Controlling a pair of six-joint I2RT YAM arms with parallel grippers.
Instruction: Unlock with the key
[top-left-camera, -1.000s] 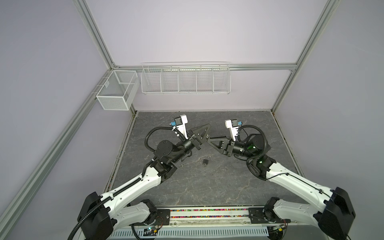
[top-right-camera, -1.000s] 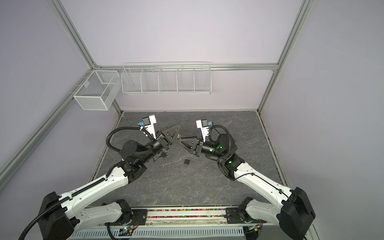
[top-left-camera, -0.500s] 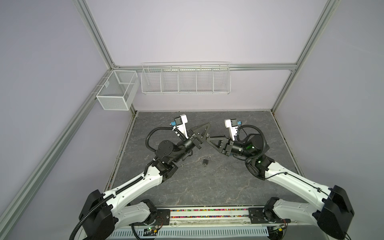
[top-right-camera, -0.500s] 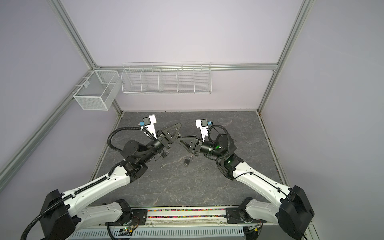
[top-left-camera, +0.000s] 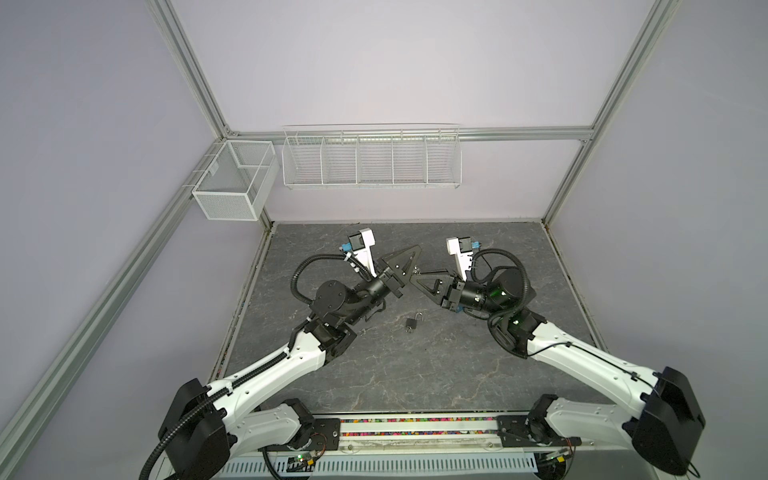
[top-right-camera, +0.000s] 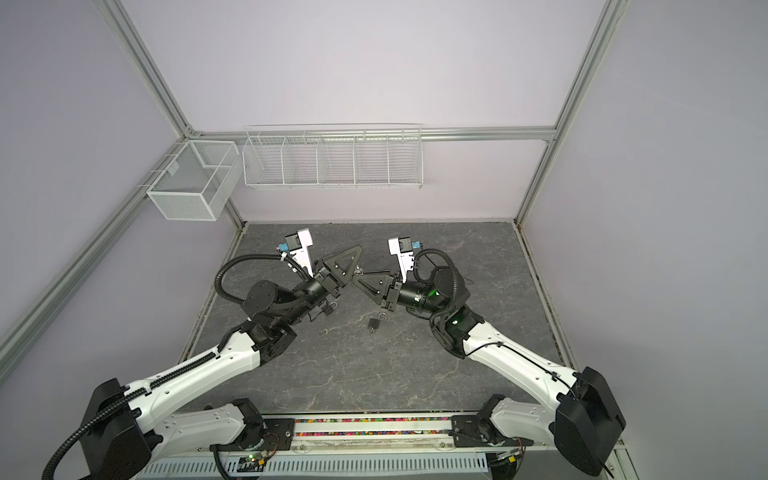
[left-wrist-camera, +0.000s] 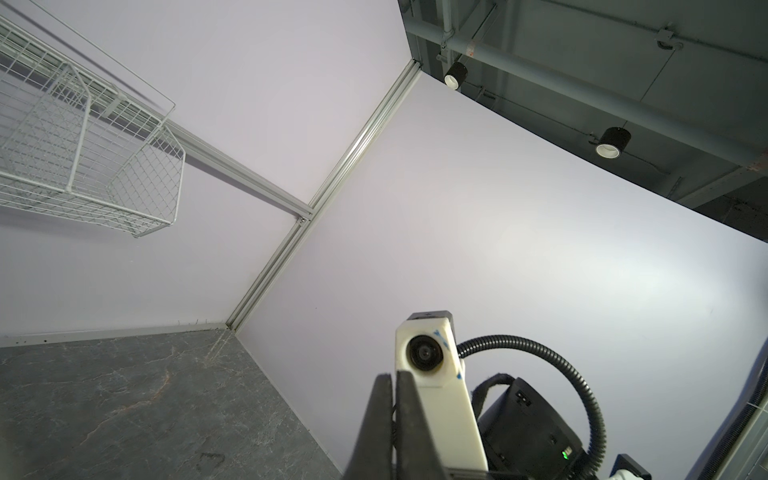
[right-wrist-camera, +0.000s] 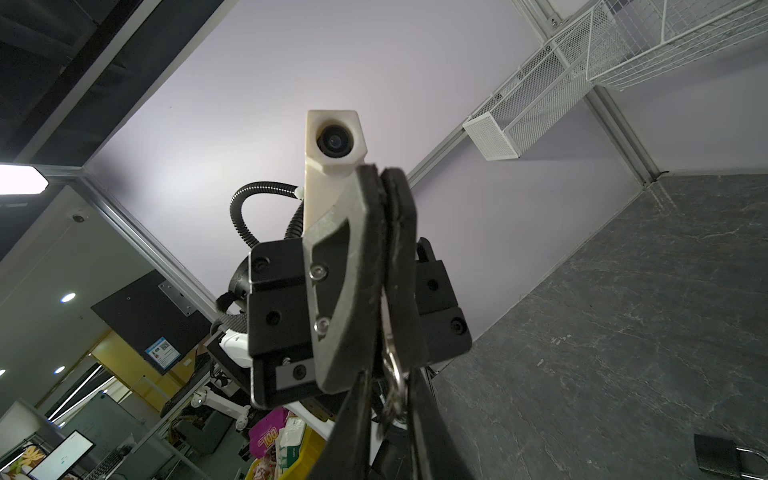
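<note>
While the padlock (top-left-camera: 412, 324) lies alone on the grey table (top-left-camera: 436, 374), the two arms meet in the air above it. The left gripper (left-wrist-camera: 394, 386) has its fingers pressed together on the key (right-wrist-camera: 394, 359), which hangs out from between them. The right gripper (top-left-camera: 412, 279) has a finger on each side of the key (whether they squeeze it cannot be told). This looks like passing the key from one arm to the other. Next, the right gripper needs a firm hold, the left one must let go, and the key must go down into the padlock's hole.
</note>
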